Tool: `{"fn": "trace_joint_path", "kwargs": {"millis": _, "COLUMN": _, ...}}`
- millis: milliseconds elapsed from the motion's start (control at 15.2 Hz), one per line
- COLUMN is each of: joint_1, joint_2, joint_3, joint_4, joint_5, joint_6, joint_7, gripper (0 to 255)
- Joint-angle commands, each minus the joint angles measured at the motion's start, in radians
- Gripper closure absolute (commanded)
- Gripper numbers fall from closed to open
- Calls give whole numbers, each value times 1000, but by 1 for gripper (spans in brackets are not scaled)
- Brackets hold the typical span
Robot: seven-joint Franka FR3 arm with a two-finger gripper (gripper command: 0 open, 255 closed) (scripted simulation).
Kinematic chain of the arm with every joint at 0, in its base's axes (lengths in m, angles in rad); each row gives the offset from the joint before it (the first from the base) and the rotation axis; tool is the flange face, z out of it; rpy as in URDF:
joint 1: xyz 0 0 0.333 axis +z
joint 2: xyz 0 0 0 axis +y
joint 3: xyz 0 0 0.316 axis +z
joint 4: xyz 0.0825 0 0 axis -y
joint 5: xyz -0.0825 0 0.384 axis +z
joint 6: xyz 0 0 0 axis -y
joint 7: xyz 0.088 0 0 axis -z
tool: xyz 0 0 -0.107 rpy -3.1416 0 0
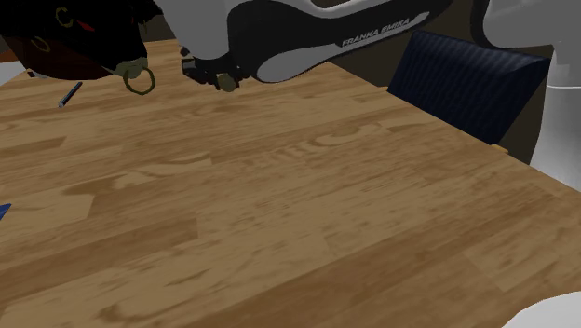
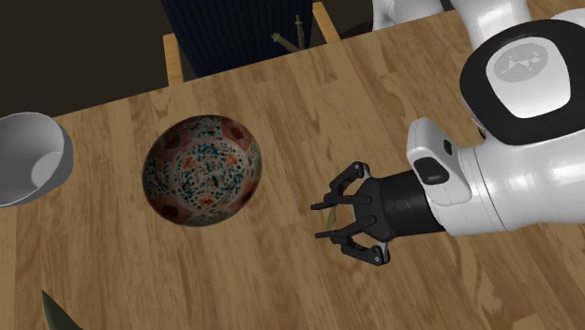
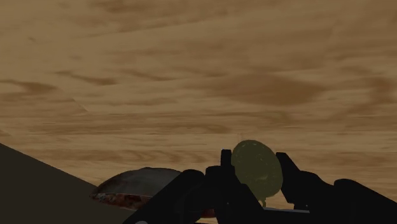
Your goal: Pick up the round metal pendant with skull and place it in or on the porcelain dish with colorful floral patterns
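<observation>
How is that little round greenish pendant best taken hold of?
Probably by its rim, as the black gripper holds it: one finger on each opposite edge of the olive-green round pendant, coming in along its flat plane. The thin round disc centres itself between the fingers.

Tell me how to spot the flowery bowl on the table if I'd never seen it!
Look at the big wooden table in the second exterior view. The flowery dish sits between a plain grey bowl at the picture's left edge and the robot's black hand, which clasps a round pendant. Only the dish is painted all over with red and green patterns.
</observation>
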Motion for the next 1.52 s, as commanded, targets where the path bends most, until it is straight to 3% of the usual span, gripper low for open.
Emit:
{"fn": "trace_joint_path", "kwargs": {"millis": 0, "joint_1": 6, "joint_2": -1, "joint_3": 1, "joint_4": 24, "joint_5": 3, "joint_6": -15, "joint_7": -18, "gripper": 255}}
{"fn": "trace_joint_path", "kwargs": {"millis": 594, "joint_1": 69, "joint_2": 14, "joint_3": -9, "joint_4": 162, "joint_5": -7, "joint_6": -101, "joint_7": -99, "gripper": 255}}
{"fn": "trace_joint_path", "kwargs": {"millis": 1122, "joint_1": 159, "joint_2": 45, "joint_3": -32, "joint_4": 312, "joint_5": -41, "joint_6": -188, "joint_7": -176, "gripper": 255}}
{"fn": "trace_joint_path", "kwargs": {"millis": 1452, "joint_1": -36, "joint_2": -10, "joint_3": -3, "joint_4": 223, "joint_5": 21, "joint_6": -66, "joint_7": -234, "gripper": 255}}
